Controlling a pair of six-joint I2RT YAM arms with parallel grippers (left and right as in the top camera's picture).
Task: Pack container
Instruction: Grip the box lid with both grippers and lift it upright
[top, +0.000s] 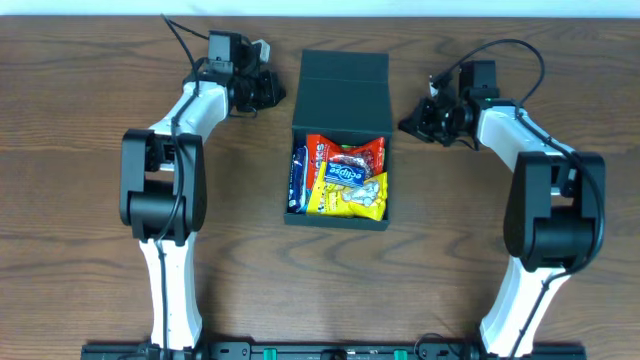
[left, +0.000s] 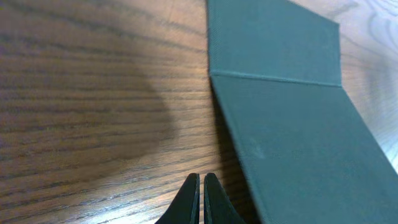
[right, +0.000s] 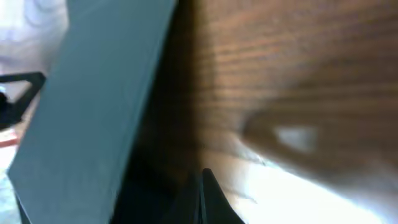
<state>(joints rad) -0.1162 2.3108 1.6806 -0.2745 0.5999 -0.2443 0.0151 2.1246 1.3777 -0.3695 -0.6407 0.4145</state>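
Nearest me, at the near edge of the surface (top: 80, 280), stood the bases of the two arms. The left arm (top: 165, 190) and the right arm (top: 550, 200) each rose and reached away toward the far edge. Between them, about the middle of the surface and a little closer to the far edge, sat the container (top: 336, 221), a dark teal box open at the top. Snack packets lay inside it: a yellow packet (top: 352, 198) toward the near wall, a blue packet (top: 299, 175) along the left wall, and a red packet (top: 345, 150) at the far end by the hinge. Beyond that the lid (top: 343, 90) was folded back toward the far edge with one crease across it; whether it lay flat or stood propped I could not tell. The left jaws were slightly open, a narrow gap between the tips, gripping nothing. They hung over bare wood just beside the lid's left edge, apart from it. The right jaws were closed up and empty, near the container's right side at about the hinge line. The right wrist view was blurred, showing only a dark teal panel to one side
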